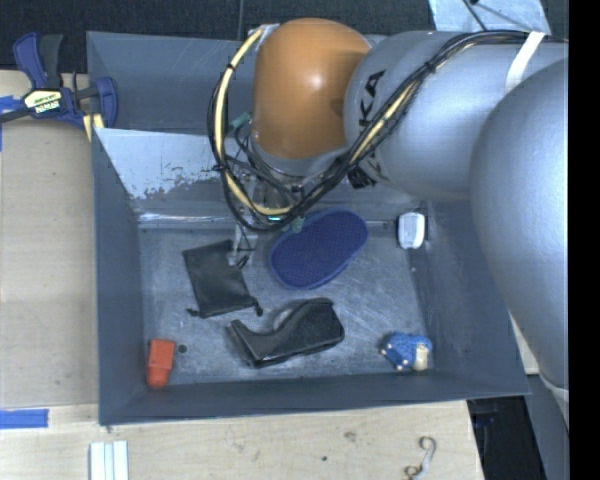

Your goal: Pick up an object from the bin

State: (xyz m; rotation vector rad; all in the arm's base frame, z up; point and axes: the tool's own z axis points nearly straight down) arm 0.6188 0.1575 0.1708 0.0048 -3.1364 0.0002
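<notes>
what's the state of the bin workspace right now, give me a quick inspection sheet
surface: grey metal bin, floor scuffed, things lying apart, no heap
job's things: dark grey floppy piece left of centre, nearest the pincer; blue oval pad mid-back; black curved piece in front of both
clutter: orange block in the front left corner; small blue-and-yellow thing front right; small white thing by the right wall
grippers: pincer low by the far edge of the dark grey floppy piece
cables: yellow and black cables loop round the orange wrist cover
surroundings: small bent wire piece outside the bin's front wall
</notes>
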